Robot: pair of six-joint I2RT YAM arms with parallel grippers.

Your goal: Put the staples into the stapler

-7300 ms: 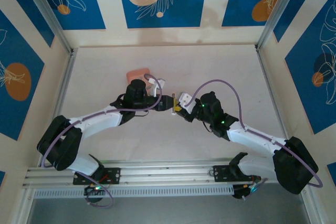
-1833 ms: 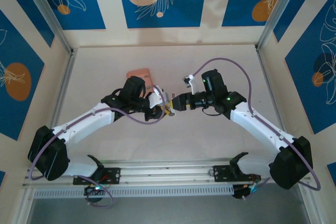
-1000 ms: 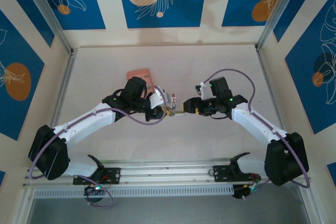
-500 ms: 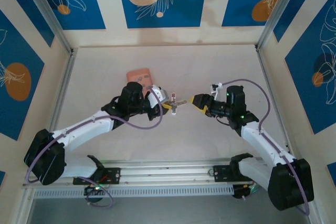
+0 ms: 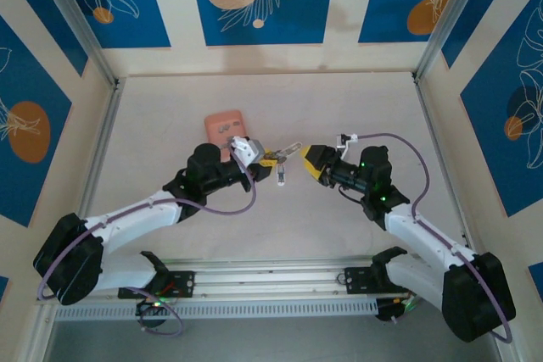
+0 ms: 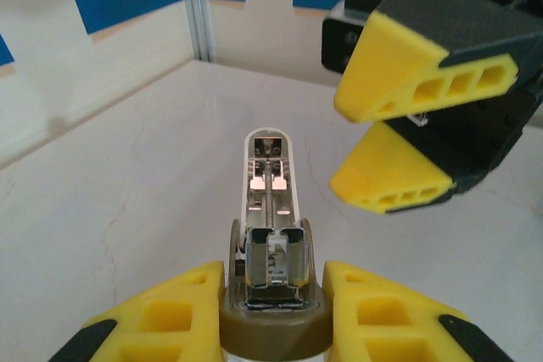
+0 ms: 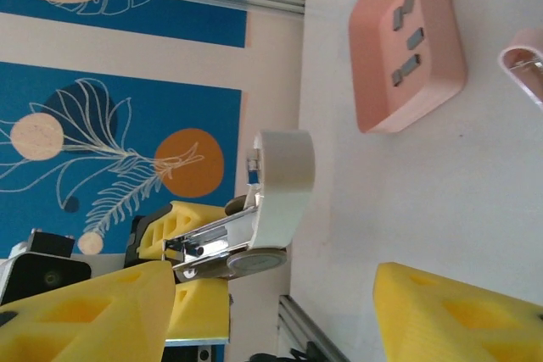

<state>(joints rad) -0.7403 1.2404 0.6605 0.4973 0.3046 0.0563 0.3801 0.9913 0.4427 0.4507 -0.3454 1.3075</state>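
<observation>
Staples point(image 7: 414, 38) are seen as five short grey strips, some touching one another, inside the salmon-pink tray point(image 7: 437, 82), which is set flat on the table point(image 5: 356, 99), to the far left of the two grippers. One tray, five strips and two staplers are counted. One stapler point(image 6: 271, 177) is raised above the table near its middle, just to the near right of the tray, and is clenched at its grey-brown rear end between the yellow fingers point(image 6: 161, 311) of the left gripper point(image 5: 268, 161). Its white channel is pointed to the right and is opened upward, so that the metal rail and spring inside are exposed; whether a strip is loaded in it cannot be told. The right gripper point(image 5: 309, 158) is positioned near the stapler's tip without touching it, with its fingers spread apart and nothing grasped between them.
</observation>
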